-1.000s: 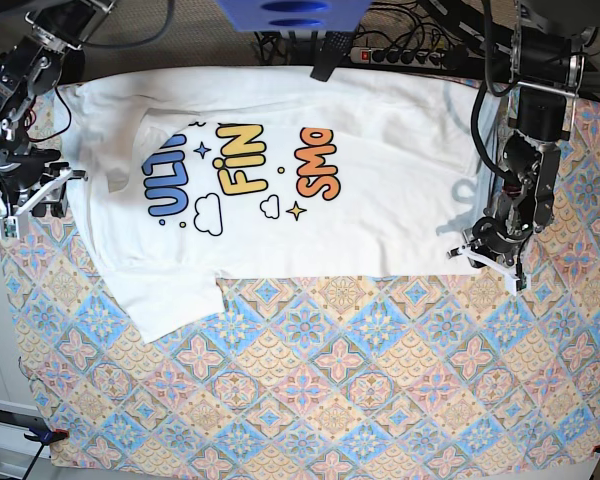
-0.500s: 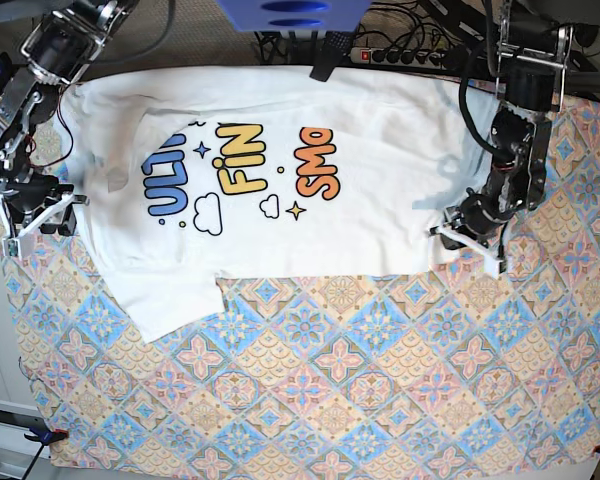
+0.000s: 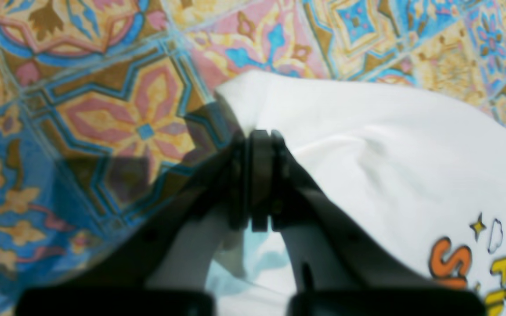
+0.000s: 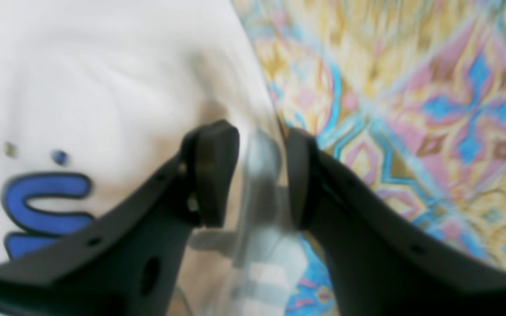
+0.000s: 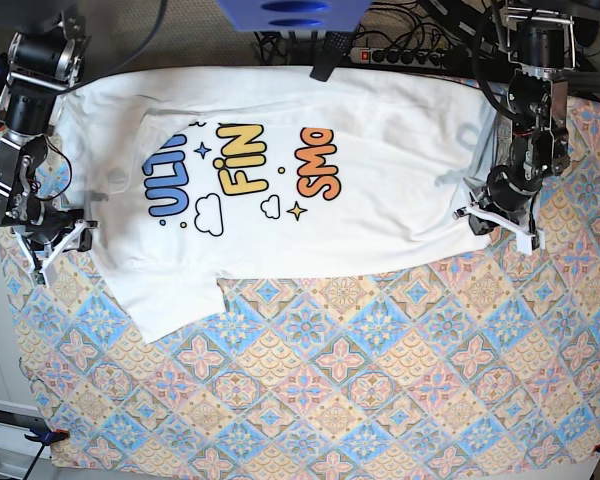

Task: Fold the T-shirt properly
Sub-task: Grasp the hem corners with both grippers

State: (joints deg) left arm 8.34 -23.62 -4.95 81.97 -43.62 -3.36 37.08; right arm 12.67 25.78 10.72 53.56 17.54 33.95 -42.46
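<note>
The white T-shirt lies spread across the far half of the table, print side up, with the blue, yellow and orange letters showing. One sleeve sticks out toward the front left. My left gripper is at the shirt's right edge. In the left wrist view it is shut on a corner of the white fabric. My right gripper is at the shirt's left edge. In the right wrist view it is open, its fingers straddling the blurred edge of the shirt.
A patterned tablecloth covers the table; the front half bears only the sleeve. A power strip and cables lie behind the shirt, beside a blue object at the top edge.
My left gripper has moved up and to the right along the shirt's right edge. My right gripper has moved down along the shirt's left edge, toward the front.
</note>
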